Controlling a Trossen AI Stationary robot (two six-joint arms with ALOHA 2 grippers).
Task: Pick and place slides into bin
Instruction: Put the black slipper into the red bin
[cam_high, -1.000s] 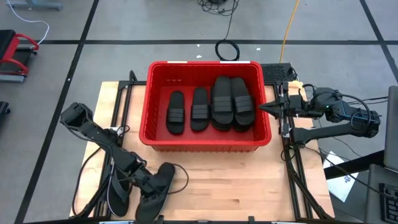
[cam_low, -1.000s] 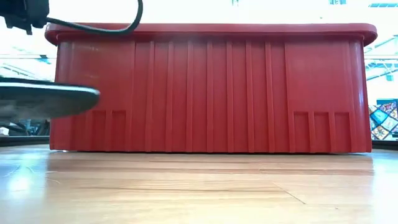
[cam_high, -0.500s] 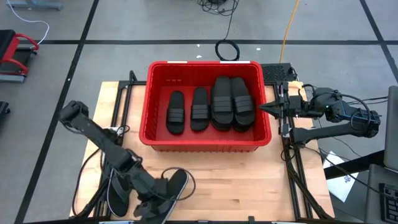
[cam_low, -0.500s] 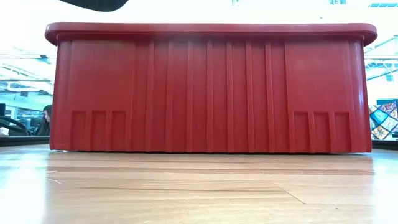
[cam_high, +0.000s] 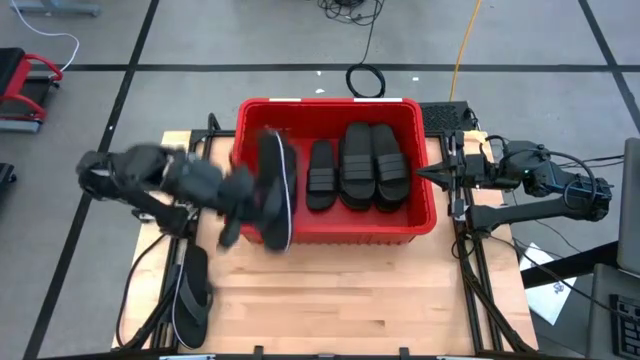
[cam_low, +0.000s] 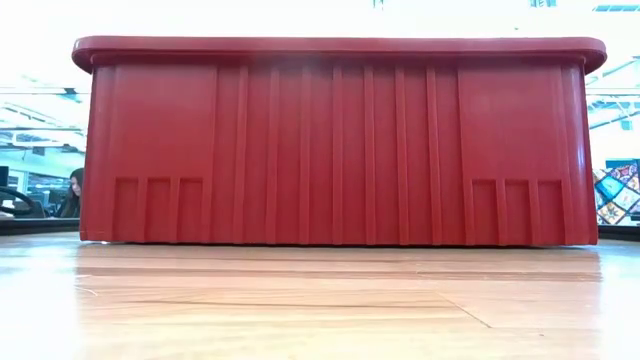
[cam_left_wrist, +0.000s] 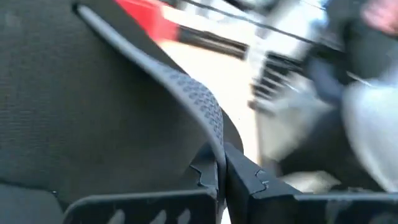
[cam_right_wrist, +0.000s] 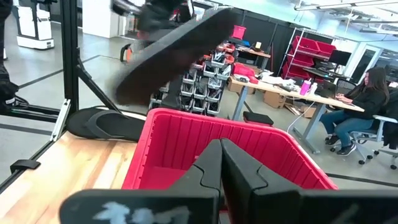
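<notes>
We see the left gripper (cam_high: 245, 200) clenched on 1 black sandal (cam_high: 275, 190), held on edge over the red bin's (cam_high: 330, 233) left side. 4 sandals (cam_high: 360, 165) lie inside, 1 flip-flop (cam_high: 192, 295) remains on the table (cam_high: 350, 300). Right gripper (cam_high: 425, 175) rests closed, empty, beside the bin's right rim.

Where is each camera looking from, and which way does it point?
High view: above the table, looking straight down; shows both arms, the left claw carrying a sandal over the red bin, one more sandal on the table.
Low view: at tabletop height, facing the bin's side wall; no arm shows.
Left wrist view: on the left arm, its shut claw clamping the sandal.
Right wrist view: on the right arm beside the bin, past its shut claw.
Shared: high and right wrist views both see the carried sandal.
</notes>
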